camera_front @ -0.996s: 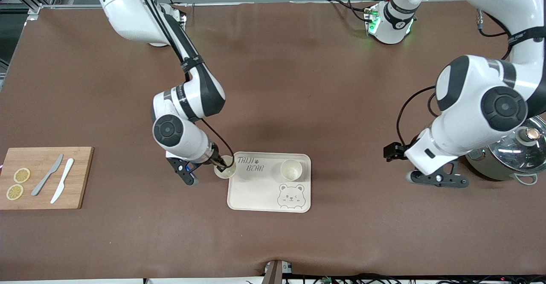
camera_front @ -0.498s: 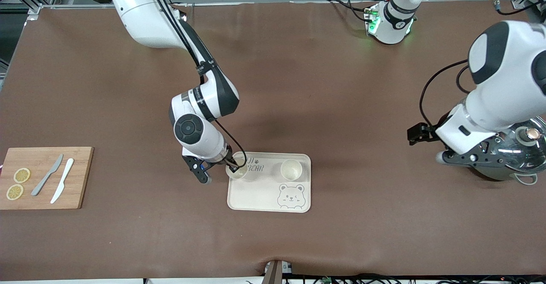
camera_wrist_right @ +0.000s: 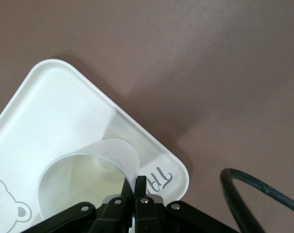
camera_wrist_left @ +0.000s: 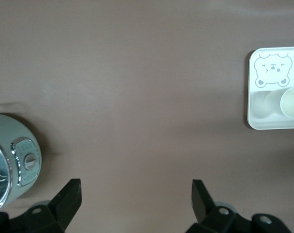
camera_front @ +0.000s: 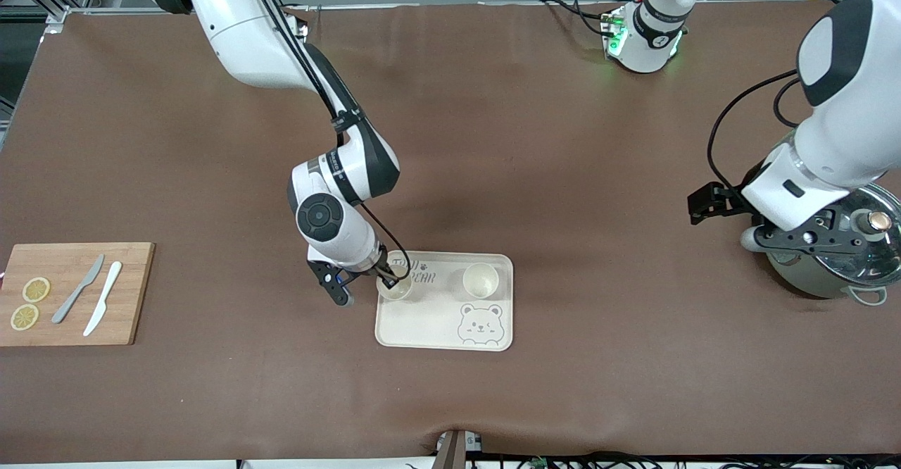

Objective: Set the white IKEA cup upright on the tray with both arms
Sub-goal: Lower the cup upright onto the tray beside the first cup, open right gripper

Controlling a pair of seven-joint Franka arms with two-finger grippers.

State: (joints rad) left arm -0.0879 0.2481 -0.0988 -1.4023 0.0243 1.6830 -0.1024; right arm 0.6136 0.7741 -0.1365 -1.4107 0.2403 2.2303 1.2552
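The flat cream rectangular tray [camera_front: 445, 314] with its grey bear face drawing is lying on the brown table [camera_front: 493, 138]. The right gripper [camera_front: 386, 274] is sitting over the tray's corner toward the right arm's end of the table, its fingers [camera_wrist_right: 141, 188] pinching the rim of a white round cup [camera_front: 395, 286] that is standing upright on the tray with its mouth open upward. A second white round cup [camera_front: 481, 279] is standing upright on the same tray, well apart from the first, toward the left arm's end.

The left gripper [camera_wrist_left: 136, 191] is hanging wide open and holding nothing, over bare table just beside a round pale grey-green electric pot with a glass lid [camera_front: 841, 254], well away from the tray toward the left arm's end of the table.
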